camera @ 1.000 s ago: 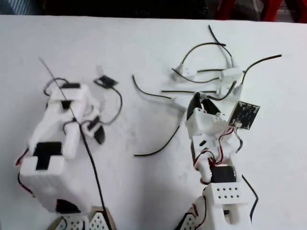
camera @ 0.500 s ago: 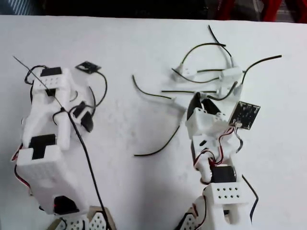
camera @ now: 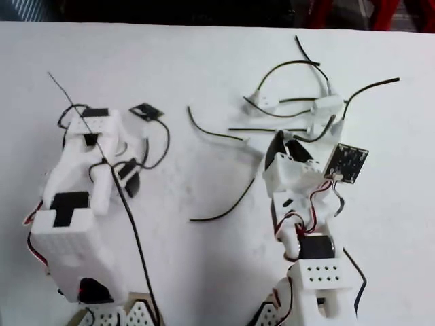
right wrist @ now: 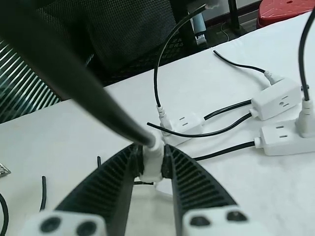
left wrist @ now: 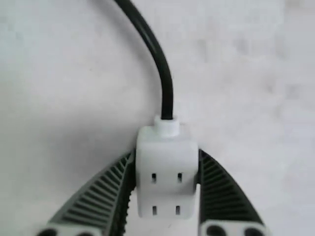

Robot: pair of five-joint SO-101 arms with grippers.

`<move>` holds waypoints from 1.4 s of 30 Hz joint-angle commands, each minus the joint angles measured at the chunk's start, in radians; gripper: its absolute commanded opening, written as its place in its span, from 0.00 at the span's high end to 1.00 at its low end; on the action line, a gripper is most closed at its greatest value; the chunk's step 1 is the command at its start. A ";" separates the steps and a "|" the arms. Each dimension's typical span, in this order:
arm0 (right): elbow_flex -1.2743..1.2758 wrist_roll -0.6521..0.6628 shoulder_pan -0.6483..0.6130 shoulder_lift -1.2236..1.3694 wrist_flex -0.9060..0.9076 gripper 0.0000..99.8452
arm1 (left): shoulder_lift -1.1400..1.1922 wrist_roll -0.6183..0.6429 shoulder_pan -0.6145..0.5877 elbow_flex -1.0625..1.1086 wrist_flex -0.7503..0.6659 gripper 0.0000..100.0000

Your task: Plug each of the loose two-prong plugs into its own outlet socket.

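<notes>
Fingers (left wrist: 98,199) of the left gripper (left wrist: 166,157), ribbed grey, squeeze a white plastic outlet socket block (left wrist: 166,145) by its flat sides, low over the white table (left wrist: 59,73); right gripper (right wrist: 152,151) clamps a small white plug (right wrist: 150,169) at its cord end. Both look light, hard, slick; stiff black cord (left wrist: 157,64) probably tugs, so body grips seem safest

Pretty bright, even light from above; the white desk (camera: 204,272) nearly washes out in the high view. Shadows under the cables (camera: 224,212) are soft and faint, and the room behind (camera: 170,9) is dark.
</notes>
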 commanded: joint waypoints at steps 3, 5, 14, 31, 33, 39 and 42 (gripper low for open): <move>-0.025 0.011 -0.005 -0.010 -0.019 0.98 | -0.013 0.012 0.128 0.005 -0.015 0.96; -0.025 0.011 -0.004 -0.010 -0.019 0.98 | -0.013 0.061 0.163 0.002 -0.015 0.96; -0.025 0.011 -0.001 -0.010 -0.021 0.98 | -0.013 0.250 0.403 -0.003 -0.048 0.96; -0.025 0.011 0.001 -0.012 -0.021 0.98 | -0.013 0.393 0.555 -0.199 0.012 0.77; -0.025 0.011 0.001 -0.012 -0.021 0.98 | -0.013 0.393 0.555 -0.239 0.041 0.77; -0.025 0.011 0.001 -0.012 -0.021 0.98 | -0.013 0.393 0.550 -0.342 0.140 0.77; -0.025 0.011 0.001 -0.012 -0.021 0.98 | -0.015 0.394 0.535 -0.379 0.172 0.77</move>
